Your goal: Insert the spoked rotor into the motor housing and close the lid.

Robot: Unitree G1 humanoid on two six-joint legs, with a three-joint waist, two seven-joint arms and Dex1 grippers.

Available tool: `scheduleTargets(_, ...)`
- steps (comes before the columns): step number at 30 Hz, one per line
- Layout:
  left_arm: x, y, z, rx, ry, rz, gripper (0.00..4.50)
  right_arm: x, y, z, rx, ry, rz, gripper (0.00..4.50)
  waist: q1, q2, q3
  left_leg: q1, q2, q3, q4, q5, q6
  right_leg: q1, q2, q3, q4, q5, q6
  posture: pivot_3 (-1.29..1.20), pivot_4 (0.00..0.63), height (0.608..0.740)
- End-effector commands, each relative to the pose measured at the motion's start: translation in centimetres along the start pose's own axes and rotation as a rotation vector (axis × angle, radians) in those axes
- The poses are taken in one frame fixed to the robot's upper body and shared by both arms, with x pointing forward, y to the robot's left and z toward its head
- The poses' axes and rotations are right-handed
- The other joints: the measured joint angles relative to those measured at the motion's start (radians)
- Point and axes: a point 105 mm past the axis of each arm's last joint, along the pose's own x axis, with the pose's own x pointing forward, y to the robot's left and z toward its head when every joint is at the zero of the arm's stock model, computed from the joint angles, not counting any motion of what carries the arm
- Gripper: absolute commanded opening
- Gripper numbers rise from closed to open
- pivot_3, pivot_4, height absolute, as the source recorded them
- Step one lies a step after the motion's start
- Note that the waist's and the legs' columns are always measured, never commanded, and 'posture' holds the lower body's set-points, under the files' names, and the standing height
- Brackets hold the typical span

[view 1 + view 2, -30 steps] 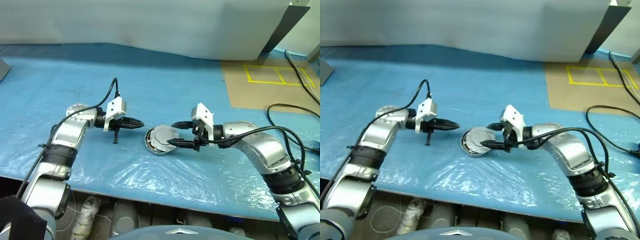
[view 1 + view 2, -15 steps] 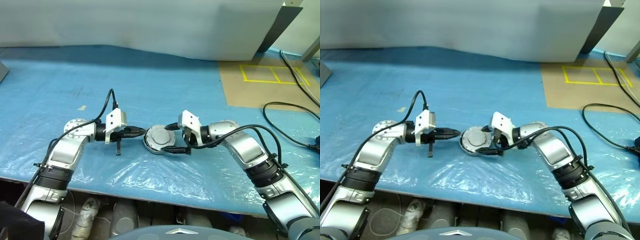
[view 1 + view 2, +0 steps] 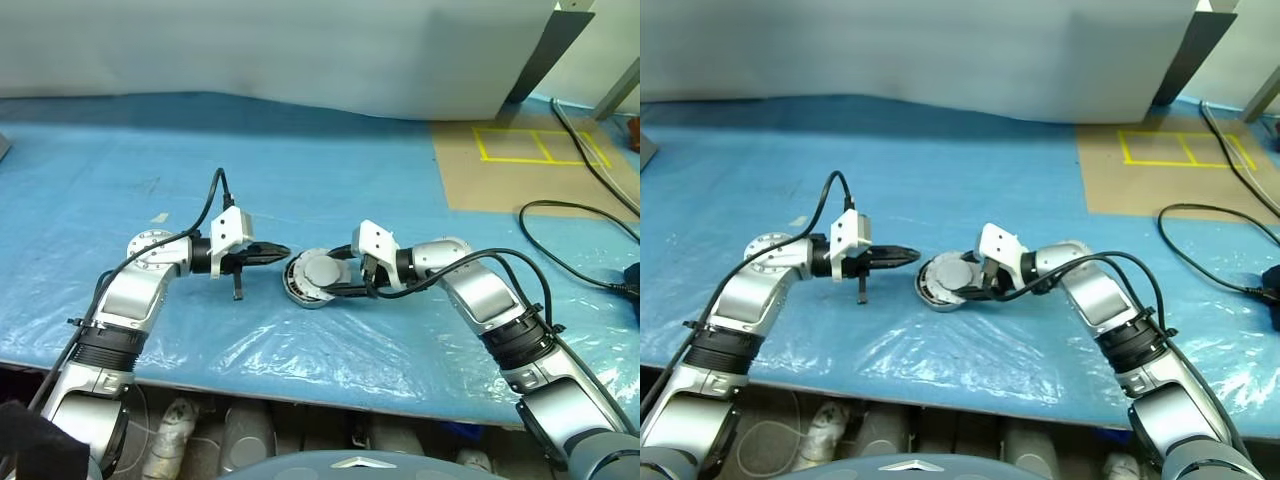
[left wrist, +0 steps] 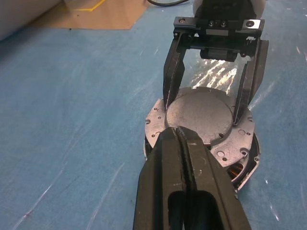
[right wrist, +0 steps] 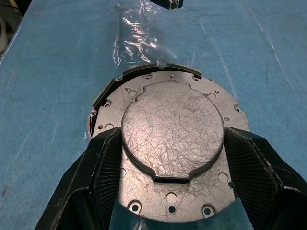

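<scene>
The motor housing [image 3: 297, 291] lies on the blue table with the lid [image 3: 318, 270] folded down over it, plain silver face up. A sliver of copper winding [image 4: 241, 171] shows under the lid's edge. My right gripper [image 3: 330, 274] reaches in from the right. Its two fingers [image 5: 108, 165] press against opposite sides of the lid's raised round centre [image 5: 172, 124]. My left gripper [image 3: 284, 250] is shut and empty, with its tip [image 4: 177, 130] just at the housing's left rim. The spoked rotor is hidden.
Crinkled blue plastic sheet covers the table [image 3: 350, 170]. A brown board with yellow tape [image 3: 530, 165] lies at the back right, and black cables [image 3: 565, 215] run beside it. A white panel stands behind. The table's front edge [image 3: 300, 395] is close.
The camera has shifted. My right gripper came down and further over the lid, and its fingers stayed about as far open, now on either side of the raised centre. The left gripper stays shut by the housing.
</scene>
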Motion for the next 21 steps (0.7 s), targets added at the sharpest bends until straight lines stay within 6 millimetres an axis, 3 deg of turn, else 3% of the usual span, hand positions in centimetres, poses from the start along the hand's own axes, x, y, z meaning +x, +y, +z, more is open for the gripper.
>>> scheduleTargets(1, 0.0, 0.6, 1.1, 0.039, -0.029, 0.014, 0.0, 0.0, -0.5, 0.5, 0.02, -0.011, -0.035, 2.97, -0.001, 0.0, 0.0, 0.0, 0.0, 0.0, 0.0, 0.0, 0.0, 0.0, 0.0, 0.0, 0.0, 0.0, 0.0, 0.0, 0.15, 0.74)
scheduleTargets(9, 0.1, 1.0, 0.9, 0.04, -0.032, 0.032, 0.0, -0.2, -0.8, 3.5, 0.101, -0.1, -0.013, 2.97, 0.001, 0.0, 0.0, 0.001, 0.0, 0.0, 0.0, 0.0, 0.0, 0.0, 0.0, 0.0, 0.0, 0.0, -0.001, 0.0, 0.15, 0.74)
scheduleTargets(21, 0.7, 1.3, 0.7, 0.037, -0.045, 0.041, 0.0, 1.6, -1.3, 1.3, 0.071, 0.02, -0.057, 2.97, 0.0, 0.0, 0.0, 0.0, 0.0, 0.0, 0.0, 0.0, 0.0, 0.0, 0.0, 0.0, 0.0, 0.0, -0.001, 0.0, 0.15, 0.74)
